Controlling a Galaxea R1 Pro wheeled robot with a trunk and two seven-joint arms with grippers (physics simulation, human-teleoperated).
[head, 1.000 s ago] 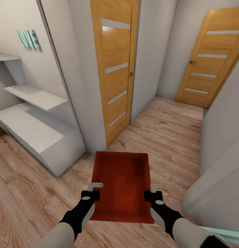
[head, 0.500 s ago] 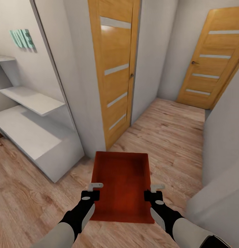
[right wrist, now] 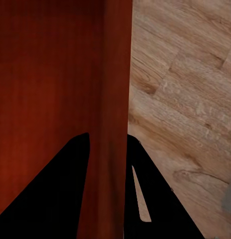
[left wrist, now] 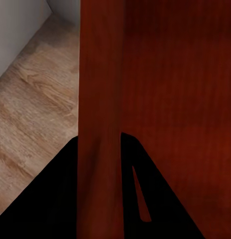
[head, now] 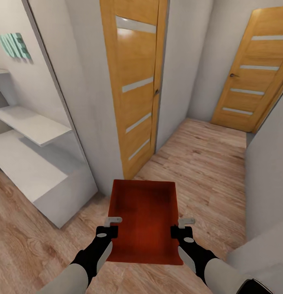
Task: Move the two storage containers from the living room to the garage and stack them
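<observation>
Hanging level above the wood-plank floor (head: 206, 163), an orange-red storage container (head: 144, 220) is carried between both arms, a shallow rectangular open tray with low walls. The left gripper (head: 113, 223) has its jaws clenched on the tray's left wall (left wrist: 100, 124), and the right gripper (head: 183, 225) pinches the right wall (right wrist: 115, 99); each wall runs between dark fingers. Beyond lie a narrow hallway, two honey-coloured wooden doors (head: 135, 81) with pale slats, and white angular shelves (head: 31, 143), partly cut off. Teal wall letters (head: 15, 45) are hard to read.

Grey forearms, black wrists, pale tools
</observation>
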